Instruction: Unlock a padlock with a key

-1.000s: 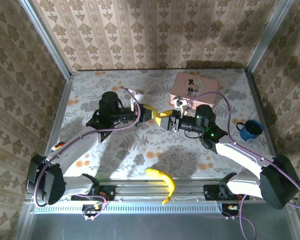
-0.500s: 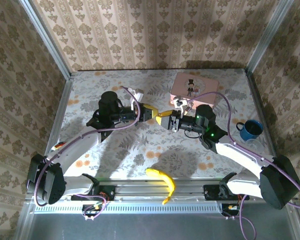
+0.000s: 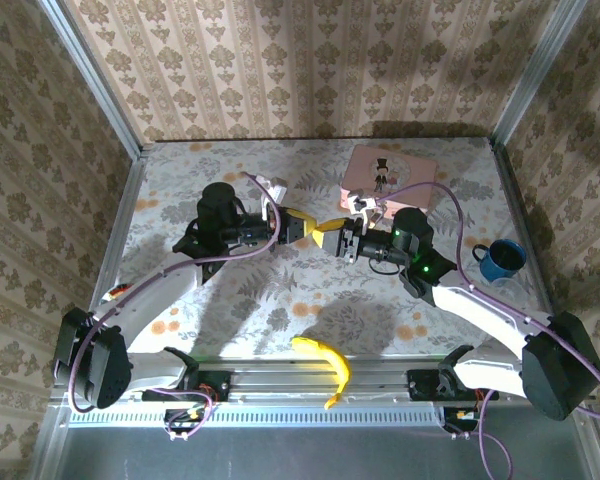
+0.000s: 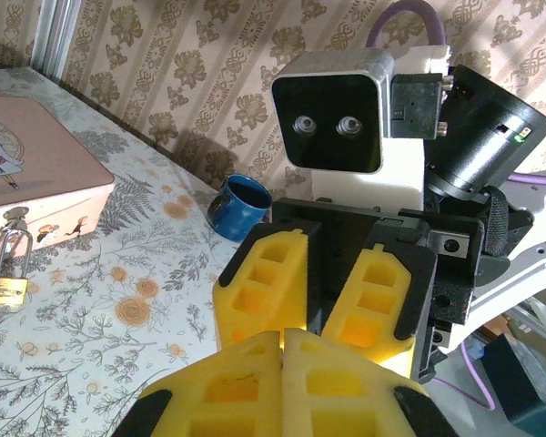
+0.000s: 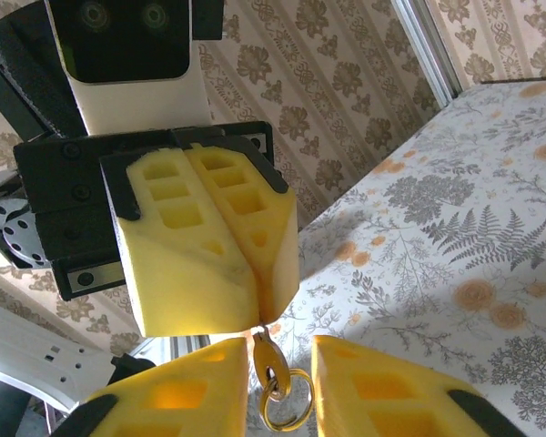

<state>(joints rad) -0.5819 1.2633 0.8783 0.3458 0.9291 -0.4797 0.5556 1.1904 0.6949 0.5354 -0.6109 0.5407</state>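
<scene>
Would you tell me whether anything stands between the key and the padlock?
Nothing visible does. The left gripper pinches the key; the padlock hangs from the pink tin's clasp, with bare table between.

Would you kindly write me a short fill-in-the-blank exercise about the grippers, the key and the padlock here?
The left gripper is ___ on the key.
The right gripper has its jaws ___.
The padlock hangs from the clasp of the ___ tin.
Missing words: shut; open; pink.
</scene>
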